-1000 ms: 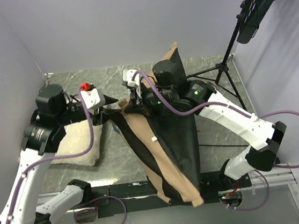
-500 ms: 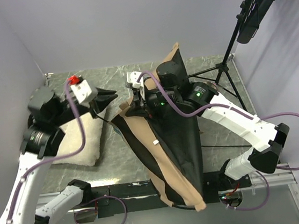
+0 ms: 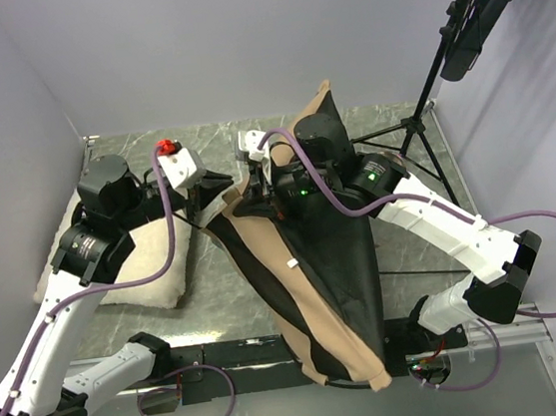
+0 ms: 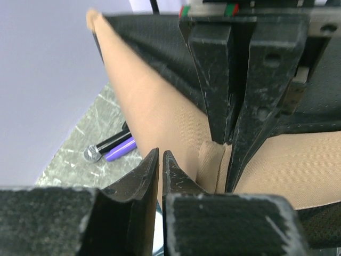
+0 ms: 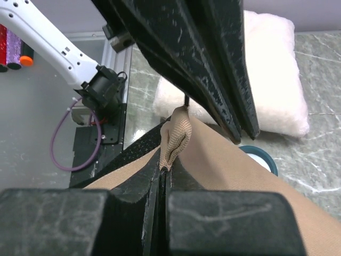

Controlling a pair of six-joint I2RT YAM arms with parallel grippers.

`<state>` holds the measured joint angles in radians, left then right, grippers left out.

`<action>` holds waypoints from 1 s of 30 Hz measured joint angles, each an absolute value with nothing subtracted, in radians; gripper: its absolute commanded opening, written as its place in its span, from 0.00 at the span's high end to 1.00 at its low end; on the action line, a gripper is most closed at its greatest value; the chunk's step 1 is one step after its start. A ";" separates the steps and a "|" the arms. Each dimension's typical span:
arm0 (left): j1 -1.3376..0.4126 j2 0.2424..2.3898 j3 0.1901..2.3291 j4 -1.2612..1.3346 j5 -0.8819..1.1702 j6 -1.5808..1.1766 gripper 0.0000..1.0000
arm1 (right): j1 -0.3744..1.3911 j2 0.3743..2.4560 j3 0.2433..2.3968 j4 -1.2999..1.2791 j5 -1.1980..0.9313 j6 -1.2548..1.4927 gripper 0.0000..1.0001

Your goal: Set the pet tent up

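The pet tent (image 3: 316, 274), tan cloth with black panels, sags unraised from the table's (image 3: 208, 296) middle toward 6 o'clock. The right gripper (image 5: 162, 176) pinches a tan fold. The left gripper's (image 4: 161, 156) fingers nearly touch; I cannot tell whether they hold anything.

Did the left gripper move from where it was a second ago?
Yes. The left gripper has shifted right, farther from the pillow and closer to the top of the pet tent.

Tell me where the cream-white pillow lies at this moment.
In the top view, the pillow lies on the left side of the table, partly under the left arm and just left of the pet tent.
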<state>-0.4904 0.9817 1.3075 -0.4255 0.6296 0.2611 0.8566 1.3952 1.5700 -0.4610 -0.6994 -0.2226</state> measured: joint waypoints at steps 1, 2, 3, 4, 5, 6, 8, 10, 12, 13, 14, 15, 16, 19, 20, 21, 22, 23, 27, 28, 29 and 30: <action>-0.495 0.982 1.308 -0.432 0.623 0.268 0.89 | 0.857 1.396 1.570 -0.459 -0.699 -0.216 1.00; -0.501 0.982 1.308 -0.437 0.611 0.274 0.89 | 0.857 1.396 1.570 -0.457 -0.698 -0.208 1.00; -0.508 0.982 1.308 -0.439 0.601 0.280 0.89 | 0.856 1.396 1.570 -0.456 -0.698 -0.200 1.00; -0.517 0.982 1.307 -0.442 0.591 0.292 0.89 | 0.855 1.396 1.570 -0.455 -0.698 -0.192 1.00; -0.525 0.982 1.307 -0.444 0.583 0.299 0.89 | 0.855 1.397 1.570 -0.454 -0.698 -0.183 1.00; -0.535 0.982 1.307 -0.448 0.574 0.310 0.89 | 0.854 1.398 1.570 -0.452 -0.698 -0.175 1.00; -0.552 0.982 1.307 -0.459 0.556 0.332 0.89 | 0.852 1.403 1.571 -0.448 -0.697 -0.163 1.00; -0.571 0.982 1.307 -0.474 0.534 0.358 0.90 | 0.852 1.412 1.577 -0.448 -0.698 -0.147 1.00; -0.588 0.982 1.307 -0.489 0.507 0.388 0.90 | 0.848 1.428 1.588 -0.448 -0.701 -0.131 1.00; -0.597 0.982 1.307 -0.499 0.489 0.408 0.90 | 0.845 1.437 1.592 -0.449 -0.702 -0.119 1.00; -0.606 0.982 1.307 -0.508 0.471 0.430 0.90 | 0.841 1.445 1.598 -0.450 -0.704 -0.109 1.00; -0.614 0.982 1.307 -0.519 0.455 0.449 0.90 | 0.838 1.452 1.604 -0.452 -0.707 -0.100 1.00; -0.623 0.982 1.307 -0.528 0.436 0.469 0.89 | 0.833 1.461 1.610 -0.456 -0.712 -0.091 1.00; -0.640 0.982 1.307 -0.550 0.395 0.514 0.62 | 0.820 1.483 1.627 -0.475 -0.728 -0.074 1.00; -0.642 0.982 1.307 -0.553 0.384 0.521 0.51 | 0.818 1.487 1.632 -0.484 -0.733 -0.072 1.00; -0.644 0.982 1.308 -0.552 0.364 0.513 0.39 | 0.817 1.489 1.634 -0.492 -0.740 -0.072 1.00; -0.640 0.982 1.308 -0.547 0.348 0.501 0.33 | 0.815 1.489 1.634 -0.497 -0.749 -0.072 1.00; -0.627 0.982 1.311 -0.539 0.339 0.484 0.29 | 0.814 1.489 1.633 -0.496 -0.755 -0.073 1.00; -0.495 0.987 1.347 -0.533 0.397 0.369 0.10 | 0.797 1.457 1.568 -0.395 -0.791 -0.067 1.00; -0.432 0.990 1.364 -0.525 0.447 0.322 0.09 | 0.785 1.448 1.551 -0.367 -0.806 -0.059 1.00; -0.392 0.990 1.376 -0.514 0.480 0.289 0.09 | 0.771 1.439 1.538 -0.342 -0.820 -0.048 1.00; -0.342 0.987 1.387 -0.488 0.520 0.237 0.09 | 0.755 1.434 1.531 -0.320 -0.834 -0.035 1.00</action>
<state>-0.3424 0.9874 1.3872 -0.4881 0.5201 0.2371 0.7551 1.4342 1.5311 -0.3202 -0.8337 -0.0349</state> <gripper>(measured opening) 0.897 0.034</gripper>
